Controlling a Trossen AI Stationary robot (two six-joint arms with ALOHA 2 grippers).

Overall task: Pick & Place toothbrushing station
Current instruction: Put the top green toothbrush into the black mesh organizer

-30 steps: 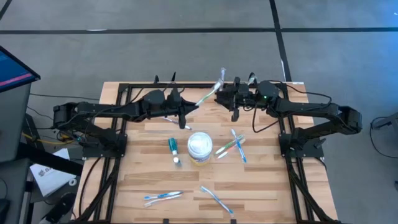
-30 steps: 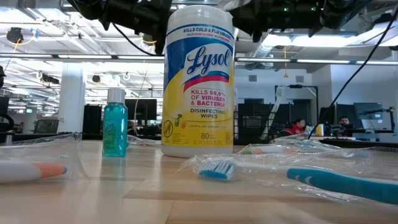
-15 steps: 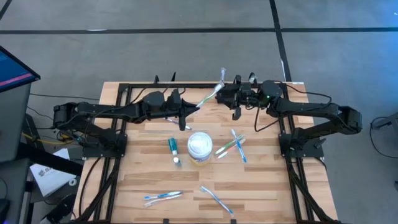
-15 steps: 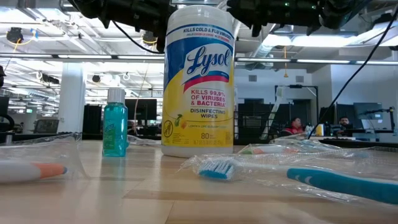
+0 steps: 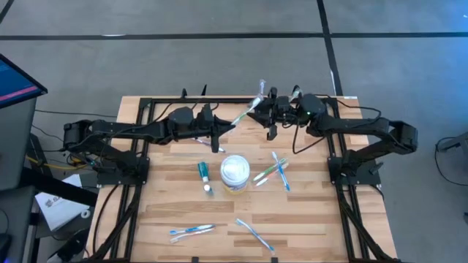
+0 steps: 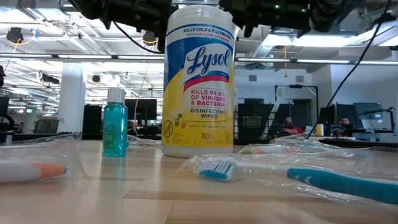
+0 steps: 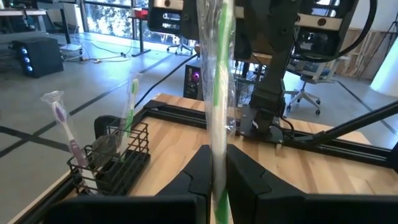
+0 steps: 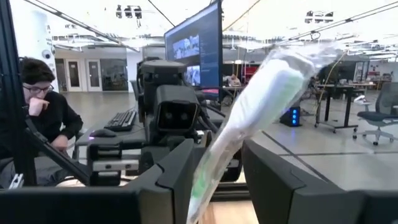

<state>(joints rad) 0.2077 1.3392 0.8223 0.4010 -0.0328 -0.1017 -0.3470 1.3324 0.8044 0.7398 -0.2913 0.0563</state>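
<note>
The black slotted rack (image 7: pixel 112 158) stands at the table's far edge, with a purple toothbrush (image 7: pixel 65 127) and a green one (image 7: pixel 132 106) upright in it. In the high view my right arm mostly hides it. My left gripper (image 5: pixel 221 128) is shut on a plastic-wrapped green toothbrush (image 5: pixel 245 111), held above the table. My right gripper (image 5: pixel 265 117) is open, one finger on either side of that toothbrush's free end (image 8: pixel 261 93). My left gripper pinches the wrapped toothbrush's lower end (image 7: pixel 216 149) between its two fingers, which lie across it. The toothbrush is lifted clear and sticks out past the fingers, slanting toward the far right. My right gripper's fingers (image 8: pixel 177 168) flank the wrapper; I cannot tell whether they touch it.
A white-lidded wipes tub (image 5: pixel 235 172) stands mid-table with a green bottle (image 5: pixel 204 174) beside it. Wrapped toothbrushes lie to its right (image 5: pixel 272 172) and near the front edge (image 5: pixel 191 231) (image 5: pixel 252 232). A person sits beyond the table (image 8: pixel 40 106).
My right gripper has gone a little toward the table's left, closing in on the free end of the toothbrush that my left gripper holds.
</note>
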